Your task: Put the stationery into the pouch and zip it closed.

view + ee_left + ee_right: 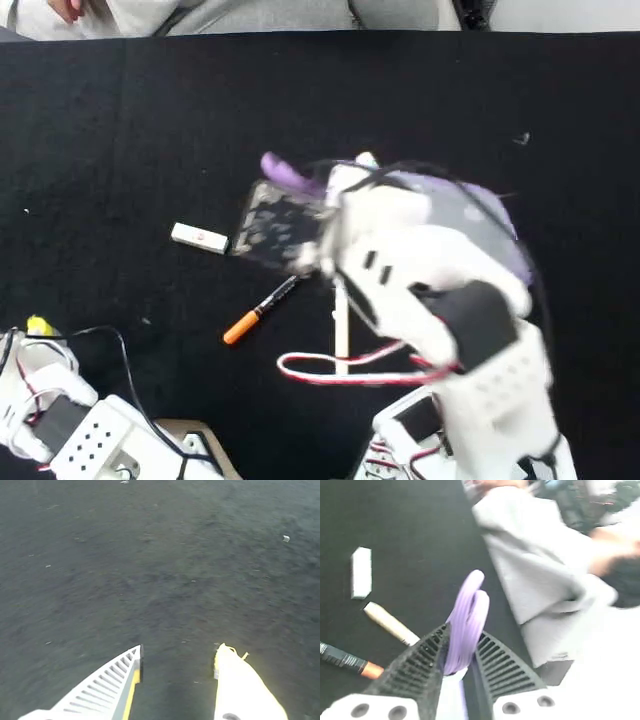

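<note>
My right tool point(462, 632) is clamped on a purple fold of the pouch point(469, 605). The pouch sits at the centre of the high view, its purple-grey body spreading right. My left tool point(180, 652) hangs partly open and empty over bare black surface point(120, 120) at lower left. The eraser point(200, 238) and orange-tipped pen point(260, 310) lie left of and below the pouch, nearer my left tool. The pen's long axis slants up toward the pouch. A pale stick point(341, 320) runs vertically in the frame just below the pouch.
</note>
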Robot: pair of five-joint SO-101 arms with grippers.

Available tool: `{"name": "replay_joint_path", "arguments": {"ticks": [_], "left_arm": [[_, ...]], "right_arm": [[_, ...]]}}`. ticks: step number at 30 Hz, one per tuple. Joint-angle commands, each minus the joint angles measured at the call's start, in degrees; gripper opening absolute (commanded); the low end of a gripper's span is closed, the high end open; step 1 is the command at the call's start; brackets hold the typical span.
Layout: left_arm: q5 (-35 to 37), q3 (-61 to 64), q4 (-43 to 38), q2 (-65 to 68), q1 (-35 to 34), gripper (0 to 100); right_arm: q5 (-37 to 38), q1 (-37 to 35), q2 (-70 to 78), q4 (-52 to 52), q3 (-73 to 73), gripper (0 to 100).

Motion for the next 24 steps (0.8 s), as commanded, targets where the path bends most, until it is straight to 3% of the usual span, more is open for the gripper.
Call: {"name": "replay_joint_path", "arguments": {"ticks": [1,5,15,19,24], "left_arm": [[-0.35,1.1,0.26,0.35,3.03,24],[-0.35,1.1,0.26,0.35,3.03,24],[-0.35,1.1,0.26,0.35,3.47,24],[-0.79,1.1,1.41,0.0,9.45,24],[-9.85,1.1,2.64,-0.09,18.15,24]], "right_arm": [[-4.4,4.57,1.01,0.44,-10.33,1.1],[-7.03,7.82,7.69,2.02,-17.89,1.1],[-10.46,8.35,30.29,4.13,-47.25,1.1],[-11.78,5.8,38.64,10.64,-62.11,1.1],[-11.78,0.7,47.34,15.65,-76.35,1.1]]}}
